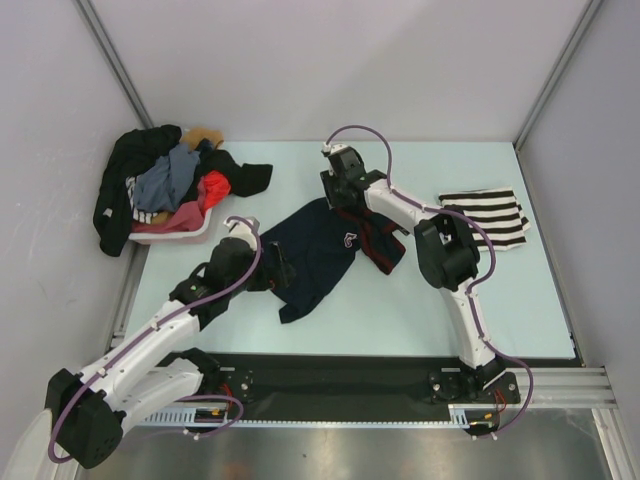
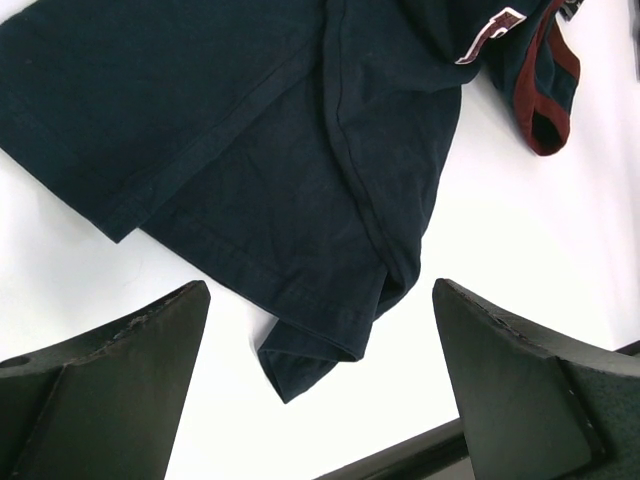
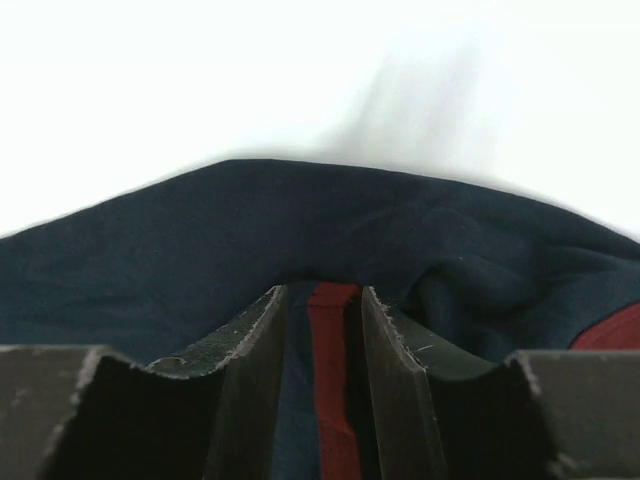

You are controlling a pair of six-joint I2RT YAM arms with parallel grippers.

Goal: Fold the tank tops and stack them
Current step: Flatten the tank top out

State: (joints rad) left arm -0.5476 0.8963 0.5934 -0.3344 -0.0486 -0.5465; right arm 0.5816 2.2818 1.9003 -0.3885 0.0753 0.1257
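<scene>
The overhead view is taking in the whole table (image 1: 420,310). The navy jersey (image 1: 325,255) is lying crumpled at its middle. A folded striped top (image 1: 487,215) is resting well to the right of the jersey, apart from it. A pink basket (image 1: 178,234) heaped with clothes (image 1: 175,180) is sitting off beyond the jersey's far left corner.

From above, both sets of jaws are too small and dark to read. The left gripper (image 1: 278,272) is hanging at the jersey's near left hem, and the right gripper (image 1: 344,206) is at the jersey's far edge.

The wrist cameras are settling what the overhead view is hiding. The left gripper (image 2: 320,300) is standing with its jaws spread wide and holding nothing. A folded-over hem corner of the jersey (image 2: 250,150) is lying between them, clear of both fingers (image 2: 120,370). This view is also catching a loop of dark red trim (image 2: 548,95) and part of a white figure (image 2: 490,28), cut off by a fold of the cloth.

The right gripper (image 3: 322,300) is standing part open around a ridge of the jersey (image 3: 300,215). A strip of the red trim (image 3: 332,380) and navy cloth are filling the narrow gap between its jaws. The cloth is bulging up around them.
</scene>
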